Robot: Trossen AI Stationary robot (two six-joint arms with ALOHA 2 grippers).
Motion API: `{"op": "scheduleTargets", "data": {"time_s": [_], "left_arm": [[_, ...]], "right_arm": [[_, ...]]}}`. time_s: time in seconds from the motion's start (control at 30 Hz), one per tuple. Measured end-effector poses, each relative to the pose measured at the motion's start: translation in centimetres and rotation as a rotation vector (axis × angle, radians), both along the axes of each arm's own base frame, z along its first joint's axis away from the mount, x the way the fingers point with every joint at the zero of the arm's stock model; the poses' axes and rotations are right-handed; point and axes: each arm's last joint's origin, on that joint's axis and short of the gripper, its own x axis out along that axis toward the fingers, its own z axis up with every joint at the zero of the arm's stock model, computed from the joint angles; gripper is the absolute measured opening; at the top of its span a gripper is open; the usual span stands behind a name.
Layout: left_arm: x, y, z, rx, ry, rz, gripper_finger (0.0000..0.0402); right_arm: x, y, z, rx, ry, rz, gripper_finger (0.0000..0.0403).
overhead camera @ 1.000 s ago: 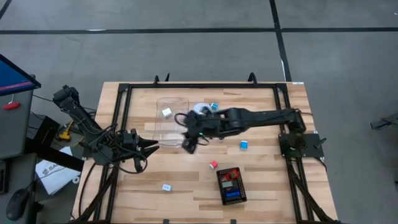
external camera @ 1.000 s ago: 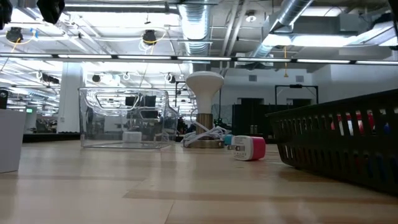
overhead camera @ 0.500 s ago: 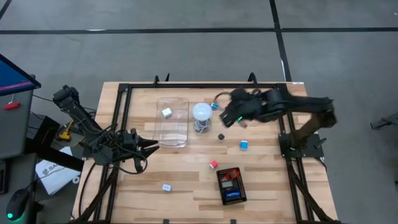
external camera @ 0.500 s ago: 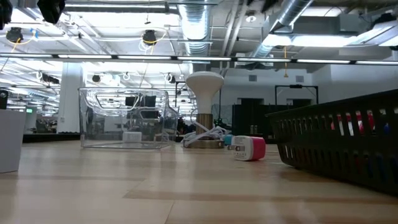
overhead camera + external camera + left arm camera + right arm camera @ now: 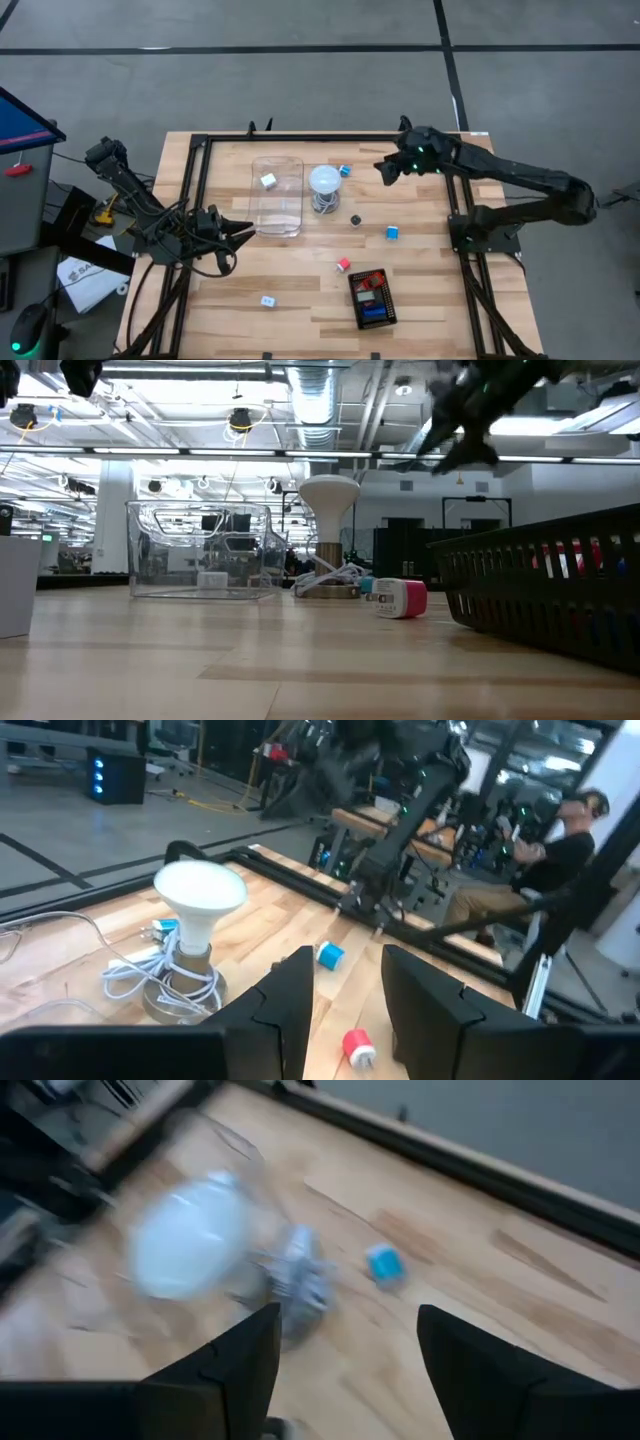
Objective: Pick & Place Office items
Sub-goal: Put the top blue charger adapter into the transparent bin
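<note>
Right now I'm holding my right hand (image 5: 384,169) open and empty above the surface (image 5: 300,290), well apart from the scattered office items (image 5: 393,232), and I'm not risking clipping the white lamp (image 5: 323,181) and its cord on a straight descent.

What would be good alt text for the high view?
The right claw is raised above the table's far right side, open and empty. The left claw rests by the clear box. Small blocks lie around a white lamp and a black tray.
</note>
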Motion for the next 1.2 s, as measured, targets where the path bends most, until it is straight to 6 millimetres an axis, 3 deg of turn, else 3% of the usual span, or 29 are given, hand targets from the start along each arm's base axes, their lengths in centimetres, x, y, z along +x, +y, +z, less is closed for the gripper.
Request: {"op": "scheduleTargets", "data": {"time_s": [0.23,0.5,0.83,1.0,1.2], "left_arm": [[0.0,0.2,0.4,-0.026,-0.037,0.079,0.0117],[0.4,0.8,0.7,-0.055,-0.065,0.131,0.0117],[0.9,1.4,1.0,-0.085,-0.095,0.179,0.0117],[0.9,1.5,1.2,-0.104,-0.113,0.184,0.0117],[0.9,1.5,1.4,-0.111,-0.125,0.183,0.0117]], "right_arm": [[2.4,-4.8,-2.9,-0.017,0.143,0.075,0.0215],[3.8,-11.8,-8.2,0.304,0.214,0.024,0.0216],[9.3,-15.3,-6.8,0.341,0.396,-0.044,0.0214],[10.9,-17.5,-8.1,0.54,0.433,-0.167,0.0225],[10.6,-19.7,-9.7,0.898,0.25,-0.329,0.0244]]}}
